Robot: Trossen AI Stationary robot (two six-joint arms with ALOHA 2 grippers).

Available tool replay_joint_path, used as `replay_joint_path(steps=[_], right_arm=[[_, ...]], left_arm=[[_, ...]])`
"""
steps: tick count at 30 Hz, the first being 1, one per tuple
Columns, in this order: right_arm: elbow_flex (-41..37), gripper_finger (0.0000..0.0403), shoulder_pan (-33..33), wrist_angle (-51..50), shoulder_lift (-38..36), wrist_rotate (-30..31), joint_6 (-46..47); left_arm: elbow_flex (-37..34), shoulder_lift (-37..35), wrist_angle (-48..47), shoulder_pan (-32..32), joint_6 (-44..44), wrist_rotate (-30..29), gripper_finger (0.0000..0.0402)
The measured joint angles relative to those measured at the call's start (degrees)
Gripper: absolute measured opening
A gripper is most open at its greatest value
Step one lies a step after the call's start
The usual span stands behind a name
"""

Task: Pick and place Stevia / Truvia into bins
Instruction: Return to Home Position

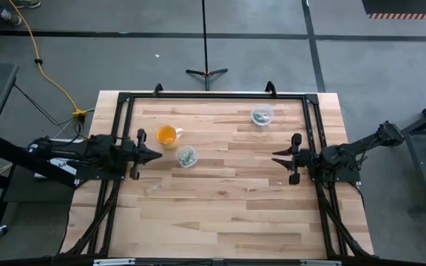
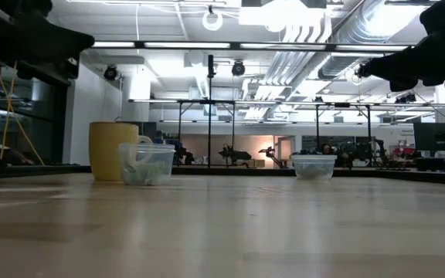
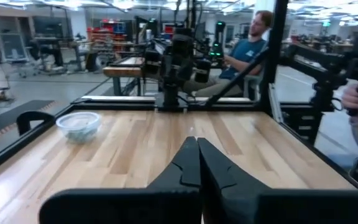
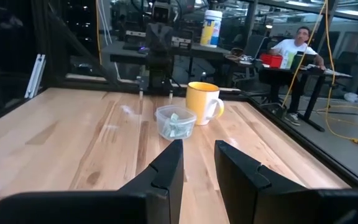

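Green-and-white packets (image 4: 175, 126) lie inside a clear cup (image 1: 186, 157) standing on its base near the table's middle left, seen also as the cup (image 2: 146, 164) in the low view. A second clear cup (image 1: 262, 115) with packets stands near the far edge, the cup (image 3: 78, 126) in the left wrist view. My left gripper (image 1: 156, 155) hovers shut just left of the nearer cup, its fingertips (image 3: 194, 142) together. My right gripper (image 1: 276, 157) hovers open at the right side, its fingers (image 4: 197, 147) pointing at the nearer cup. Neither touches anything.
A yellow cup with a handle (image 1: 166, 135) stands just beyond and to the left of the nearer clear cup, the same mug (image 4: 204, 102) in the right wrist view. A black frame (image 1: 213, 96) borders the table. People sit beyond the table (image 3: 247, 46). The near half of the tabletop (image 1: 220, 222) is bare wood.
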Motion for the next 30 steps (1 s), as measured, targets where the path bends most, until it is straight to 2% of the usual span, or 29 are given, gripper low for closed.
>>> replay_joint_path(steps=[4,10,14,18,22,26,30], right_arm=[[0.0,0.0083,0.0,0.0,0.0,0.0,0.7],[0.0,0.0083,0.0,-0.2,0.0,-4.3,2.5],[0.0,0.0083,-0.4,-0.8,0.0,-5.9,-0.6],[0.0,0.0083,-4.4,3.1,-0.2,-9.2,-2.9],[0.0,0.0083,-10.8,3.8,-0.2,-11.1,-2.2],[0.0,0.0083,-15.4,0.5,-1.2,-13.3,-0.6],[0.0,0.0083,-17.7,0.6,-4.0,-17.8,1.0]], left_arm=[[-1.8,-3.9,-0.9,0.0,0.2,0.1,0.0023],[-4.7,-4.0,0.0,0.0,0.8,-2.4,0.0066],[-4.7,-4.5,0.0,0.0,3.9,-3.2,0.0048],[-4.7,-4.5,0.0,0.0,6.1,-3.3,0.0022],[-4.7,-4.5,0.0,0.0,6.4,-3.4,0.0024],[-4.7,-4.5,0.7,0.0,6.9,-7.6,0.0042],[-4.7,-4.5,0.5,0.0,7.7,-8.0,0.0025]])
